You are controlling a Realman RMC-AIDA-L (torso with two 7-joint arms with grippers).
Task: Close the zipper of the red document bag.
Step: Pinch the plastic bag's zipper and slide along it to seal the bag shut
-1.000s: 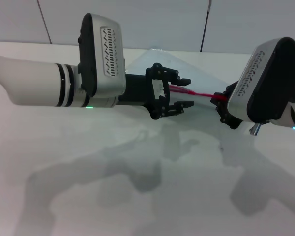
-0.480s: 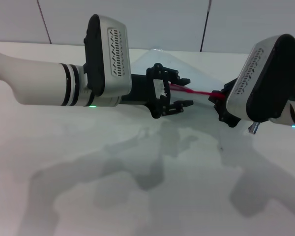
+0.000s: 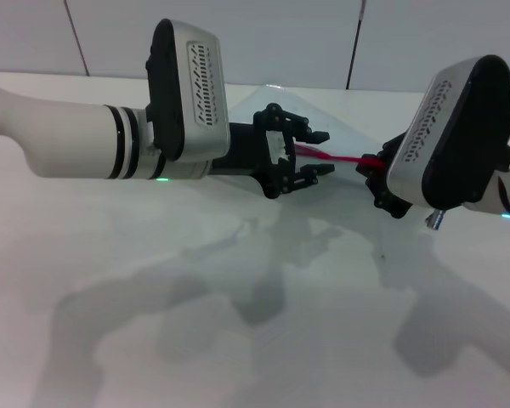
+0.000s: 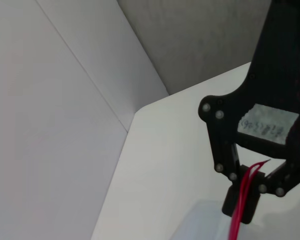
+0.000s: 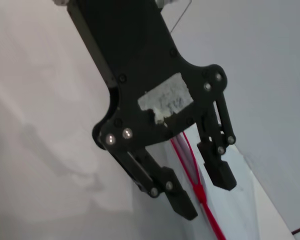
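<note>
My left claw [image 3: 310,155] stands released around the thin red zipper [image 3: 336,158] of the clear red-trimmed document bag [image 3: 246,102] near the desk's [image 3: 153,340] far edge. My right claw [image 3: 381,180] looks clenched on that strip's other end. If I close the left off-line, the slider may slip and the slack plastic bunch.

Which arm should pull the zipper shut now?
Probably the left: its pincer is open around the zipper, free to grab and slide. The right pincer looks clamped on the strip's end, anchoring it.

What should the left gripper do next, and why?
Probably close the left gripper on the zipper. Its fingers are open with the red strip running between them, while the right gripper appears to be pinching the strip's other end, which would keep it taut.
</note>
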